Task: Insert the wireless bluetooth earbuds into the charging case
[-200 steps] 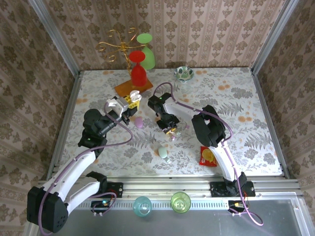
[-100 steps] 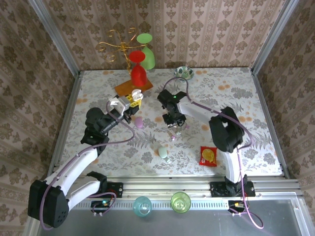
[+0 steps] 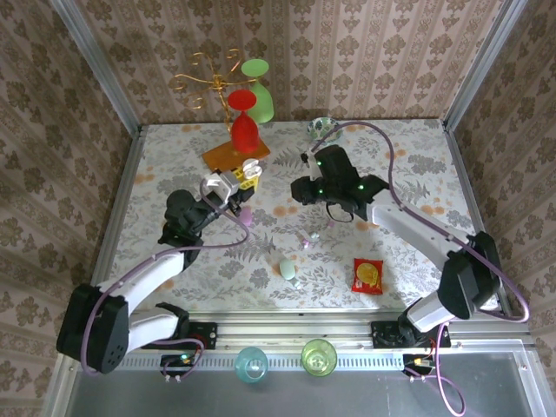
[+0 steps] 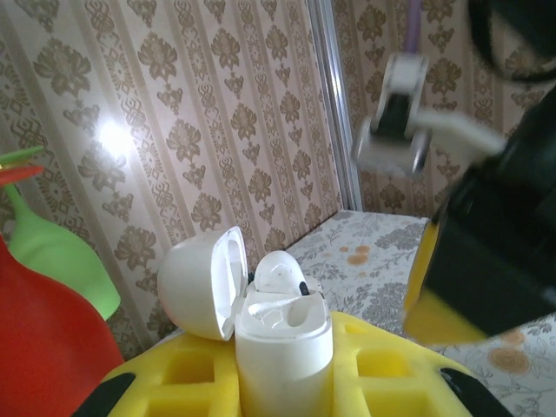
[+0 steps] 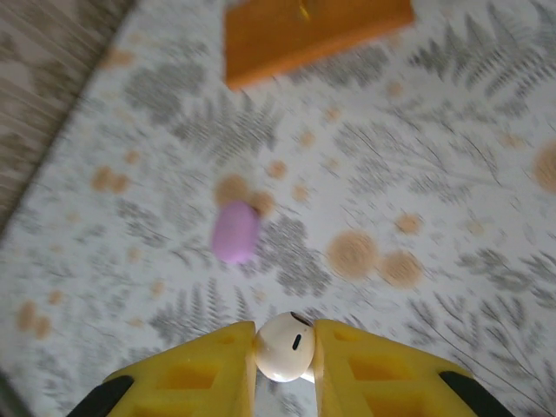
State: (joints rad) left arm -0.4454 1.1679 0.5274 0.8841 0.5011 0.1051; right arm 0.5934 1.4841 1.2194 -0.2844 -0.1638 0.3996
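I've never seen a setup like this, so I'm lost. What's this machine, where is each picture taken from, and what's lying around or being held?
These are two robot arms bolted to a table. The wide picture looks down from above: left arm on the left, right arm on the right. The other two come from cameras on their wrists. The left arm's yellow jaws are shut on an open white charging case with one bud seated inside. The right arm's jaws pinch a white earbud. On the table lie a lilac pebble-shaped case, a pale mint one, a red snack packet and an orange board carrying a red glass.
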